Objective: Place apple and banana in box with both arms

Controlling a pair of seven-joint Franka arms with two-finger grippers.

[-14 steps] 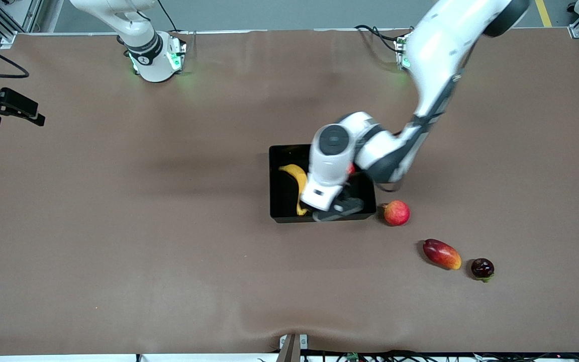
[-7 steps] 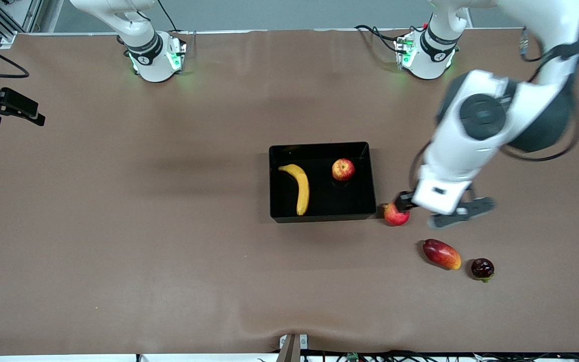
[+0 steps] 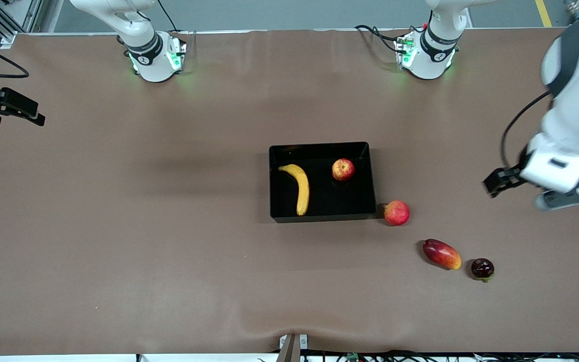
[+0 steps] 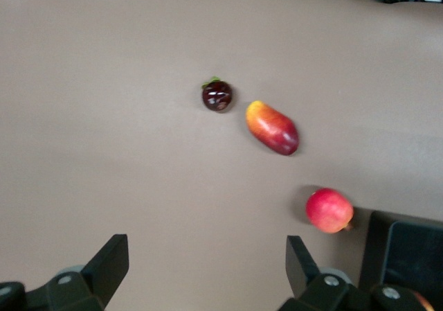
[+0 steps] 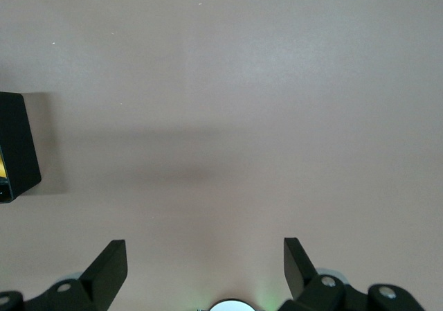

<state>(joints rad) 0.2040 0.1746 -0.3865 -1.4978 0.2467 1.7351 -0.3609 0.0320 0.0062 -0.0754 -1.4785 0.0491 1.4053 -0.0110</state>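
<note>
The black box [image 3: 373, 201] sits mid-table. The yellow banana [image 3: 299, 187] lies in it toward the right arm's end. The red-and-yellow apple [image 3: 343, 169] lies in it toward the left arm's end. My left gripper [image 3: 535, 191] is open and empty, up over bare table at the left arm's end, well away from the box; its wrist view [image 4: 208, 269] shows the box's corner [image 4: 408, 252]. My right gripper [image 5: 205, 269] is open and empty over bare table, with the box's corner [image 5: 15, 148] at that view's edge; the right arm waits.
A pinkish-red round fruit [image 3: 396, 212] lies on the table just outside the box's corner. A red-orange mango [image 3: 442, 254] and a dark red fruit [image 3: 482, 268] lie nearer the front camera. My black right gripper juts in at the right arm's end.
My left gripper swung from over the box out to the left arm's end of the table. The apple it covered now lies uncovered in the box. The right arm has not moved.
</note>
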